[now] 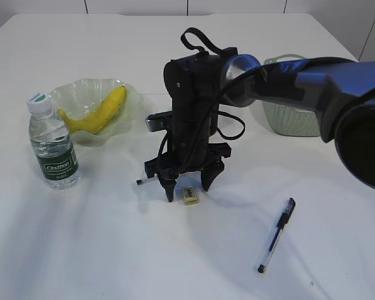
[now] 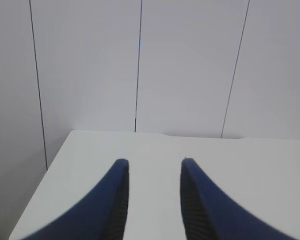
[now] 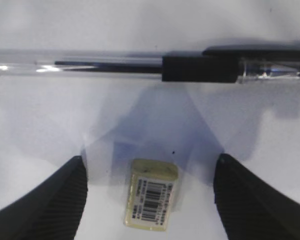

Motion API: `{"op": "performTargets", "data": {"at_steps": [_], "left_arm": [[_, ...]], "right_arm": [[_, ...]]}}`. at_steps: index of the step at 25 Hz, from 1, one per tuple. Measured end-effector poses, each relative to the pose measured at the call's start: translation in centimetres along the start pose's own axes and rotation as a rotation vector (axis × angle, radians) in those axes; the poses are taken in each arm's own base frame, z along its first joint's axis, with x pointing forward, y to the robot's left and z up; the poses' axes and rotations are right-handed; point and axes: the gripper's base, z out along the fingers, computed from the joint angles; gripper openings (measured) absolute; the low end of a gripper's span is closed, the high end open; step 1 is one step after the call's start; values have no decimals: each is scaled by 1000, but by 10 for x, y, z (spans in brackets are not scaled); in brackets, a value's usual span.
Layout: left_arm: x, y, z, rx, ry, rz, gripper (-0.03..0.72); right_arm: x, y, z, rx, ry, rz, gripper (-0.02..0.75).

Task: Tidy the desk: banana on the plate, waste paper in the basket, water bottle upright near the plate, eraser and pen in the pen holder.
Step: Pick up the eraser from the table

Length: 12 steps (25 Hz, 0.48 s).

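On the table [image 1: 112, 250], the banana [image 1: 100, 112] lies in the plate [image 1: 81, 94] at far left, the water bottle [image 1: 53, 147] upright just before it. The eraser [image 1: 189, 195] lies mid-table between the right gripper's [image 1: 187, 184] fingers, the pen [image 1: 276, 234] nearer right, the basket [image 1: 290, 119] far right.

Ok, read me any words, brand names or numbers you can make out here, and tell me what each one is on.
"Cestbon": label on the water bottle.
Eraser: barcode sticker; digits too blurred to read.
Pen: no legible print.
Nothing else carries text.
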Motion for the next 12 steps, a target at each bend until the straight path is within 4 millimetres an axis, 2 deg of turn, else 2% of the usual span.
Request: {"op": "performTargets", "data": {"at_steps": [12], "left_arm": [[0, 0, 0, 0, 0, 0, 240]], "right_arm": [[0, 0, 0, 0, 0, 0, 508]]}}
